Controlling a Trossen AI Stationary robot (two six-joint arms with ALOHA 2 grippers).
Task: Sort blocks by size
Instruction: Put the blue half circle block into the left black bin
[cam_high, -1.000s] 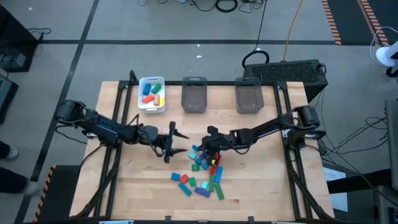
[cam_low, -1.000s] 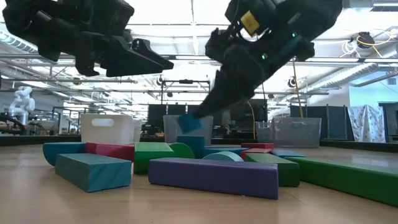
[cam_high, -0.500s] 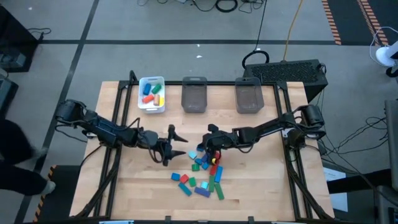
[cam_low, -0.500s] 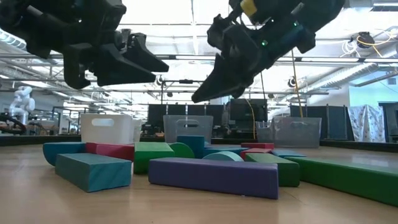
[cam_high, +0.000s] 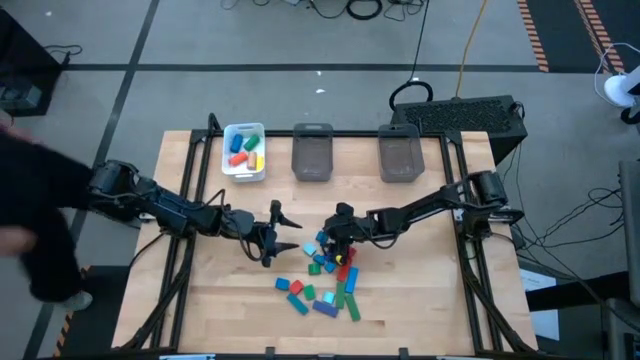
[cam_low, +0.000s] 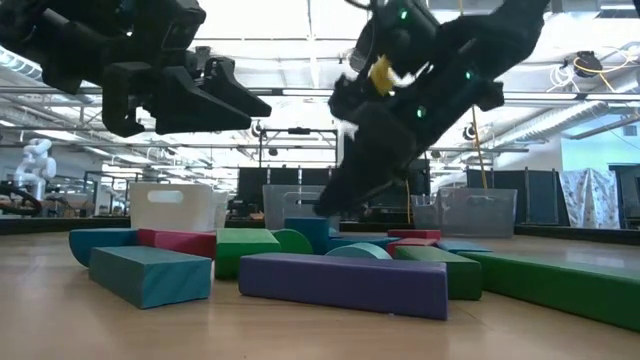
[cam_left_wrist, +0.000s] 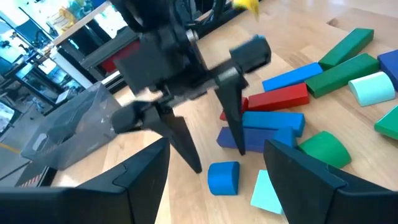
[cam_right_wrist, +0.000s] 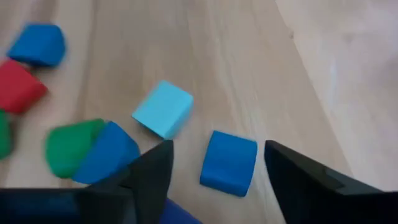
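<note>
Right wrist view: right hand (cam_right_wrist: 214, 163) just released, fingers spread over the blue block (cam_right_wrist: 229, 162) by the pile (cam_high: 325, 275), so still unsorted; left hand (cam_high: 283, 230) idle, open.

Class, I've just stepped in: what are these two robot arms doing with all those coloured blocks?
The right gripper hangs open over the far edge of the pile of blocks, above a small blue block on the table, holding nothing. The left gripper waits open beside the pile. A few blocks lie in the white tray; two grey bins stand beside it.
</note>
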